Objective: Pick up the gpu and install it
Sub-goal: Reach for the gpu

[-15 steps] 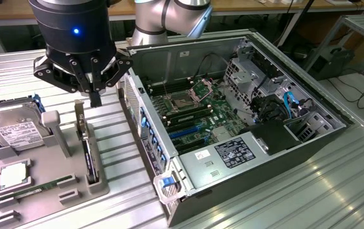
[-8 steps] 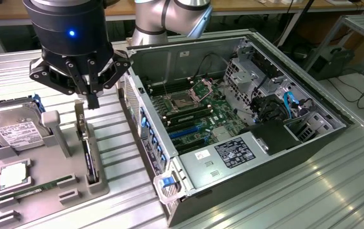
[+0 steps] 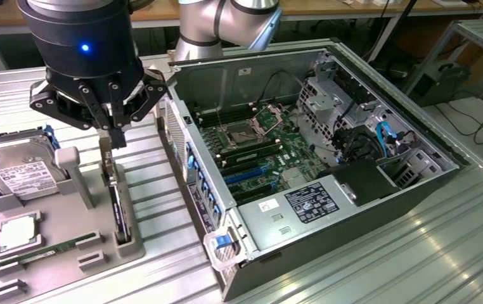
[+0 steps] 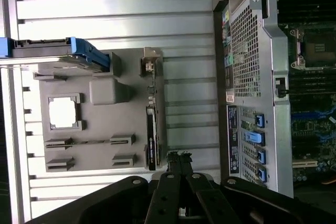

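The grey moulded holder tray [image 3: 72, 215] lies on the ribbed metal worktop [image 3: 352, 272], to the exterior view's left of the open computer case [image 3: 224, 82]. The thin dark gpu card [image 3: 120, 212] stands on edge in the tray's case-side slot, beneath the black pincer [image 3: 116, 138]. The silver hard drive [image 3: 18, 168] stands at the tray's opposite side.

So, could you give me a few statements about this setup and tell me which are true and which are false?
1. The gpu stands on edge in the grey holder. True.
2. The gripper has its fingers spread wide. False: they are shut together, close to the gpu and not clamped on it.
3. The computer case lies with its side open and the motherboard showing. True.
4. The hard drive with the white label sits inside the case. False: it rests on the grey holder, at the exterior view's left.
5. The gpu is already fitted in the case. False: it is in the holder, outside the case.
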Tool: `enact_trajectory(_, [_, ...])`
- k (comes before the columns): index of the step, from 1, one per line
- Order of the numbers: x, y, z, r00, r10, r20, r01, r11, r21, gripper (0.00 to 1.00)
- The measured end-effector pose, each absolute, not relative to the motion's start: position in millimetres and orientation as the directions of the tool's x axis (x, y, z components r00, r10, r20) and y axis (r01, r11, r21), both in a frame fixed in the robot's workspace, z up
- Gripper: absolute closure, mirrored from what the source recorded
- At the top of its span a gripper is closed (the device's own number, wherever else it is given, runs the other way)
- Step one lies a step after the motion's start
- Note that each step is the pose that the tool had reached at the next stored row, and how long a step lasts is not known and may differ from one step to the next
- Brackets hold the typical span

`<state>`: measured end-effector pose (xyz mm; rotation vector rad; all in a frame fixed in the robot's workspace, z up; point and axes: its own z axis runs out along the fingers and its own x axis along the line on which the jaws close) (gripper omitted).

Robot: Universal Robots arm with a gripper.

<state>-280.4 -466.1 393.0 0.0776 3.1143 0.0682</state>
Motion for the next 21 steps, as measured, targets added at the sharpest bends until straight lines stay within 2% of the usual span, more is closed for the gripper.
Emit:
enact_trajectory(10, [-291.4,-465.6,392.5,-0.998,0.05,-0.025,0.049,0.998,0.044,0.89])
enact_trajectory(21, [-304.6,-453.0,389.3,-0.998,0.05,-0.025,0.049,0.998,0.044,0.89])
